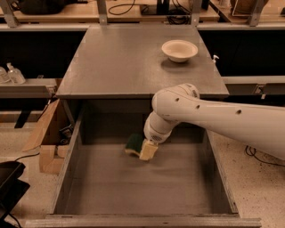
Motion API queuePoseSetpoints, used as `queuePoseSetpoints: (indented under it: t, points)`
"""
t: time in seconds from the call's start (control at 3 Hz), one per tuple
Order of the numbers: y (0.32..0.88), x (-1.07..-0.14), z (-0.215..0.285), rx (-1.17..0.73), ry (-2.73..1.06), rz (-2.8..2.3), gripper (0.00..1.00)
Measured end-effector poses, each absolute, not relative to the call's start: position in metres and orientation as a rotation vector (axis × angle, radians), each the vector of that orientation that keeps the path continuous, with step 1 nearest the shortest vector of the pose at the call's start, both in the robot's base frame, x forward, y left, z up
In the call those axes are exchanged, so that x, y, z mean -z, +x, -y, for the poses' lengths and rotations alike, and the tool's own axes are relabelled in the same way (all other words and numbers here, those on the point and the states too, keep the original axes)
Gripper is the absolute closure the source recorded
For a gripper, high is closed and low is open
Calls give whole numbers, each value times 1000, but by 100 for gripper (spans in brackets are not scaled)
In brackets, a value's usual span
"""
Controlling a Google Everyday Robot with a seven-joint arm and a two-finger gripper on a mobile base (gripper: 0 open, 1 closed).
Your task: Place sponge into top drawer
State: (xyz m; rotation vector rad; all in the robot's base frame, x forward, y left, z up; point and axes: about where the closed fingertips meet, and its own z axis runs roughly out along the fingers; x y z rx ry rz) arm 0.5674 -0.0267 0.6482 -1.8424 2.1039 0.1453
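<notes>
Inside top drawer (133, 191) | gripper (142, 149) | fingers (148, 152) clamped on tilted sponge (132, 143)

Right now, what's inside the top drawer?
Inside the top drawer: the sponge, toward the back, with the gripper right against it. The arm hides the drawer's back right part.

This looks like a robotics lab or workshop, not a home. Long wooden benches (58, 15) run along the back with black cables (122, 8) lying on them. Pump bottles (15, 73) stand on a metal shelf (26, 85) at left, and a cardboard box (46, 133) sits on the speckled floor (258, 187). A white robot arm (222, 120) reaches its hand (145, 149) into the open top drawer (142, 191) of a grey desk (129, 58).
</notes>
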Motion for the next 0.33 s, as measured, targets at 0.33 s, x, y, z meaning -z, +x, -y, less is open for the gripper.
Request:
queuePoseSetpoints:
  t: [0.33]
  points:
    - [567, -648, 27, -146, -1844, -2104, 0]
